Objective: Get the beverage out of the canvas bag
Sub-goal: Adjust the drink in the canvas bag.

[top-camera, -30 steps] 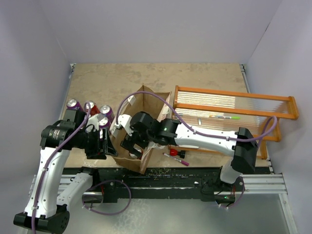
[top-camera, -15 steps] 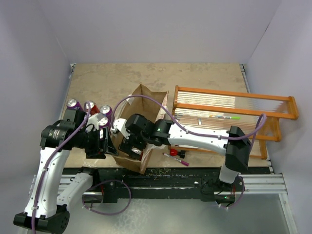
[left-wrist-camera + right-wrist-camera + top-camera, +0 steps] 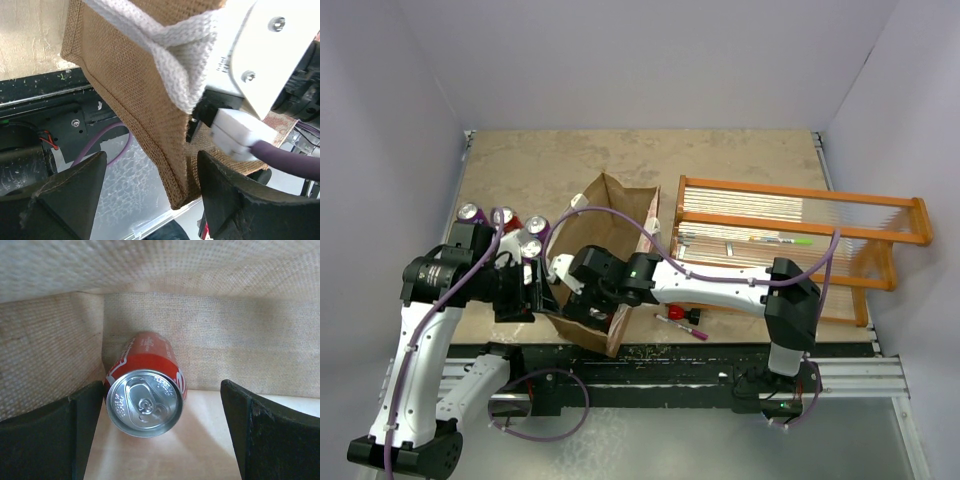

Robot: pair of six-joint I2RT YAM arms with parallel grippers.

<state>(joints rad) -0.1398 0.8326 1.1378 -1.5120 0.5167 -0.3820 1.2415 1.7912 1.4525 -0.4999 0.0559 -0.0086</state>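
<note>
The tan canvas bag [image 3: 616,215] stands upright on the table with its mouth open upward. In the right wrist view a red beverage can [image 3: 145,392] stands upright on the bag's floor, top toward the camera. My right gripper [image 3: 160,440] is inside the bag and open, one finger on each side of the can, the left finger [image 3: 55,435] close against it. My left gripper [image 3: 150,200] is open at the bag's near left corner [image 3: 145,125], the woven edge between its jaws, beside the white handle [image 3: 165,45].
Several purple and red cans [image 3: 503,217] stand left of the bag beside my left arm [image 3: 445,275]. The orange wooden-framed rack [image 3: 800,232] stands at the right with pens on it. A red-capped marker [image 3: 682,320] lies near the front edge. A black rail runs along the table's near edge.
My right arm has pushed deeper into the bag, moving down. The bag has shifted and tilted left with it. My left arm has barely moved.
</note>
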